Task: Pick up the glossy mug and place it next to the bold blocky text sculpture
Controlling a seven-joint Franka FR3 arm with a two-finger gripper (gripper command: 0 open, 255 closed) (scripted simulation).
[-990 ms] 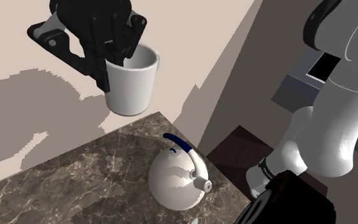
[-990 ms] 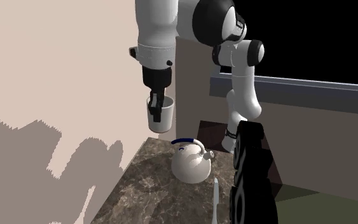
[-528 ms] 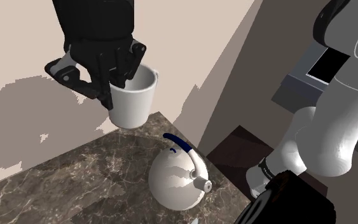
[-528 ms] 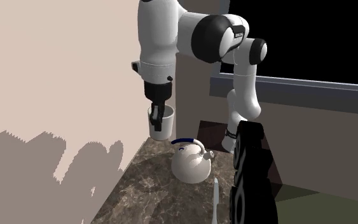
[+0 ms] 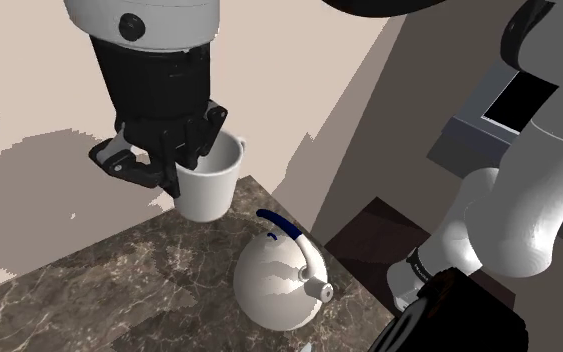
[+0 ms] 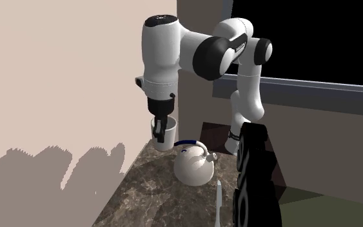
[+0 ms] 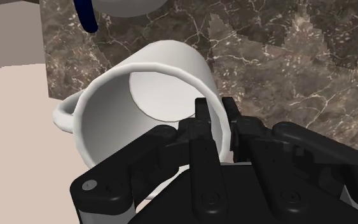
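Note:
A white glossy mug (image 5: 209, 182) hangs upright over the far corner of the dark marble table (image 5: 119, 290). My black gripper (image 5: 182, 160) is shut on the mug's rim, one finger inside and one outside. In the wrist view the fingers (image 7: 204, 118) clasp the mug (image 7: 139, 95) wall, its handle off to the side. From the second exterior view the mug (image 6: 162, 138) sits under the gripper (image 6: 159, 126), just above the table corner; whether it touches I cannot tell. The black blocky text sculpture (image 6: 254, 174) stands along the table's right side, also at the shoulder view's lower right (image 5: 454, 315).
A white kettle (image 5: 277, 285) with a blue handle stands on the table between the mug and the sculpture, also in the second exterior view (image 6: 195, 166). A slim white utensil (image 6: 218, 203) lies beside the sculpture. A beige wall rises beyond the table edge; a black area shows behind the arm.
The arm has come down with the mug in its grip, bringing it from well above the table to just over the far corner. The kettle and sculpture have not moved.

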